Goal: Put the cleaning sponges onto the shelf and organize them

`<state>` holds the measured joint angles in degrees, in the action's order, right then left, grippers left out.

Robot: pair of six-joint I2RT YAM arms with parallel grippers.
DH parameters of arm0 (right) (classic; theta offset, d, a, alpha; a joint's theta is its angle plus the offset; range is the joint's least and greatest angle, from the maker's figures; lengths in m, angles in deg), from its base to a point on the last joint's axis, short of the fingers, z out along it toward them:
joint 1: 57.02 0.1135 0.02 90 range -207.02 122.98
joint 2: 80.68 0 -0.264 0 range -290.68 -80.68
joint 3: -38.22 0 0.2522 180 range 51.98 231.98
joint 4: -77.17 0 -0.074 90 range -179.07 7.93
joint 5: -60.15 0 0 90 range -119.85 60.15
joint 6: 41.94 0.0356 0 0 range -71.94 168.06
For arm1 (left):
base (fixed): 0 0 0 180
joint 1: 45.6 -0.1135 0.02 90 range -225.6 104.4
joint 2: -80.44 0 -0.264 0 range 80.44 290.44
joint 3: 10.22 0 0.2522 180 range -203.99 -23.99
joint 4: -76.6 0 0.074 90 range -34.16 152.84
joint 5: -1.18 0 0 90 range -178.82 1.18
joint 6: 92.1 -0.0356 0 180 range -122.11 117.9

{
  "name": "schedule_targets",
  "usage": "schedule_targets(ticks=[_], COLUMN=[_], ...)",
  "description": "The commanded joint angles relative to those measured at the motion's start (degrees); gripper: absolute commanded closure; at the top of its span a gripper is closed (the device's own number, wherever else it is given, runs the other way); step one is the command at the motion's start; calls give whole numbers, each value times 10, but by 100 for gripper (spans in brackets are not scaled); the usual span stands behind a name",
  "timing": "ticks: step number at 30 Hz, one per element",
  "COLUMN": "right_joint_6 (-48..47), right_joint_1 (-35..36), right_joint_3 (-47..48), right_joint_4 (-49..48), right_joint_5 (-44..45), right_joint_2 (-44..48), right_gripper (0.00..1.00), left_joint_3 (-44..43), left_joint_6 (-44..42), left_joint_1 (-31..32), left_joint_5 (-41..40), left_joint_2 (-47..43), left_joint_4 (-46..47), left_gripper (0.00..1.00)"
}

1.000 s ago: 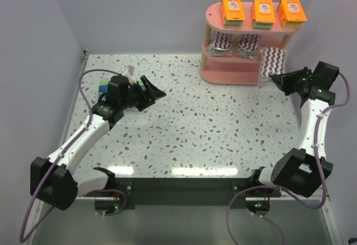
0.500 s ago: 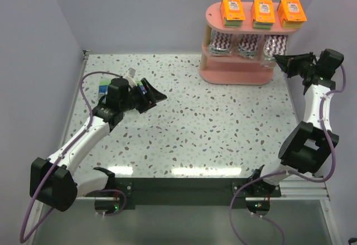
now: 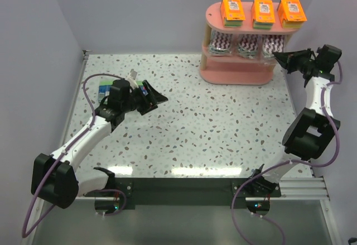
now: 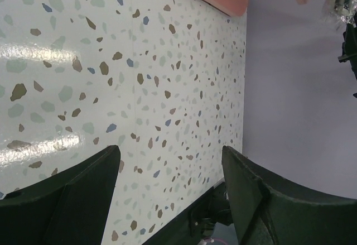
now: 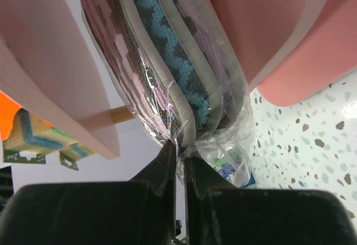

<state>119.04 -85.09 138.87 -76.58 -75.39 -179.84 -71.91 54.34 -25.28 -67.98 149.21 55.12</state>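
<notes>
Your right hand (image 3: 277,57) is closed, pinching the clear wrap of a zigzag pack (image 3: 273,45). That pack sits at the right end of the middle tier of the shelf (image 3: 237,76), beside two other zigzag packs (image 3: 222,43). Three orange packs (image 3: 263,12) stand in a row on the top tier. Your left hand (image 3: 155,93) hangs open over the left side of the worktop (image 3: 212,122), holding nothing. A blue-green box (image 3: 104,89) lies on the worktop just behind that arm.
</notes>
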Motion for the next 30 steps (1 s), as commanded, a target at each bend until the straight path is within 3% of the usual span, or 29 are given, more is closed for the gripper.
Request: schedule_targets(ticks=[1, 10, 14, 22, 25, 26, 28, 30], right_joint_6=[-29, 22, 19, -8, -23, -29, -37, -43], right_joint_1=[-2, -1, -1, 0, -1, 0, -1, -1], right_joint_3=[33, 39, 90, 85, 63, 54, 44, 41], right_joint_4=[17, -79, -56, -28, -19, -11, -9, 1], right_joint_5=[28, 35, 28, 50, 63, 63, 72, 82], right_joint_2=[1, -56, -90, -79, -59, -55, -42, -29], right_gripper=[100, 100, 100, 100, 73, 59, 45, 37], left_joint_3=[4, 13, 20, 23, 23, 22, 21, 19], left_joint_6=[6, 4, 5, 9, 10, 9, 7, 4], left_joint_1=[-5, -5, -5, -5, -5, -5, -5, -5], left_joint_5=[11, 10, 8, 6, 4, 4, 0, -7], left_joint_2=[-3, -17, -26, -32, -34, -34, -34, -35], left_joint_4=[32, 20, 17, 13, 12, 13, 9, 3], left_gripper=[21, 21, 22, 21, 21, 21, 19, 17])
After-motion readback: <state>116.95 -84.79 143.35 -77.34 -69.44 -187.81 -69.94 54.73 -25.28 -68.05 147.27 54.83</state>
